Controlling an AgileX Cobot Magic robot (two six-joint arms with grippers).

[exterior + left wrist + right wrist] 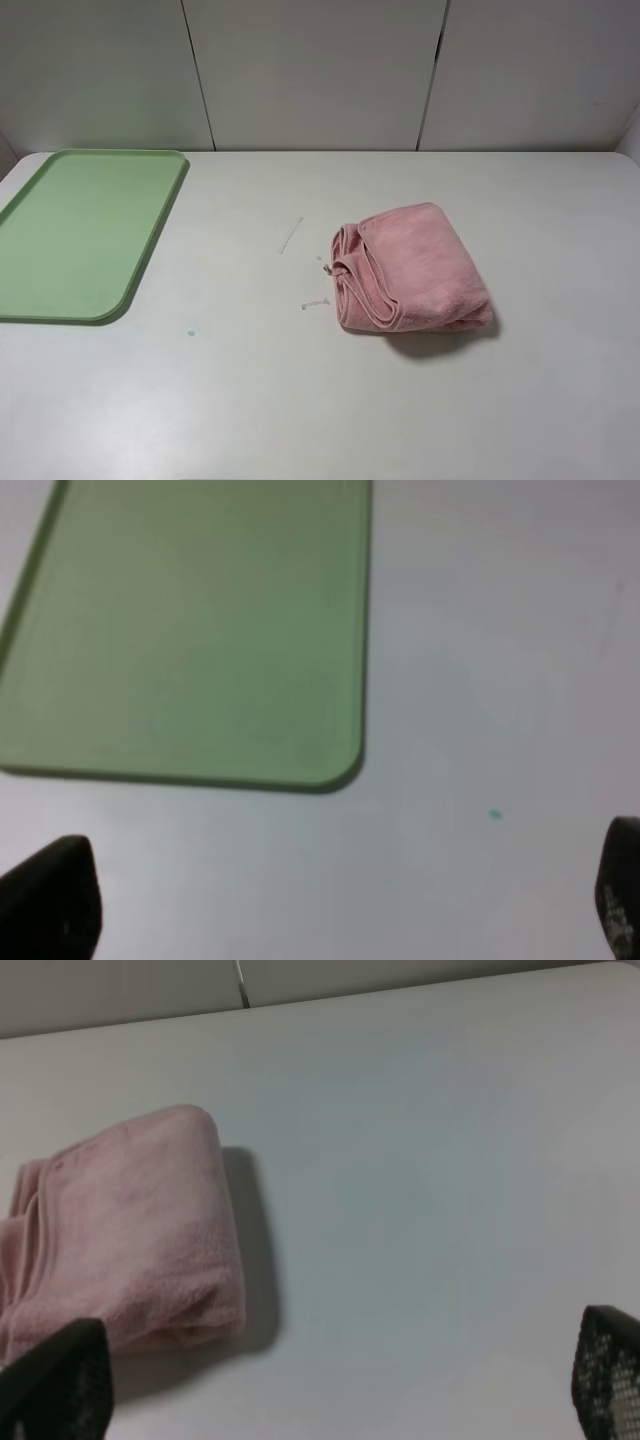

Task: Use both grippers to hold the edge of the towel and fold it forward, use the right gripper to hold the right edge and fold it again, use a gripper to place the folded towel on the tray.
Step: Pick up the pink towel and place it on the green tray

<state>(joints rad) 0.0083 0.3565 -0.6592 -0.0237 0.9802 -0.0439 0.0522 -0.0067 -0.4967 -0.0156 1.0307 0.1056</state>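
Note:
A pink towel [415, 268], folded into a thick bundle, lies on the white table right of centre; it also shows in the right wrist view [125, 1235]. A light green tray [80, 230] sits empty at the table's left; the left wrist view shows its near corner [200, 630]. Neither gripper appears in the exterior high view. My left gripper [345, 895] is open above bare table near the tray, only its dark fingertips [55, 900] showing. My right gripper [345, 1380] is open and empty, with the towel near one fingertip [60, 1380].
White wall panels [320, 70] stand behind the table's far edge. Small pale marks [290, 236] and a tiny teal speck [192, 332] lie on the table left of the towel.

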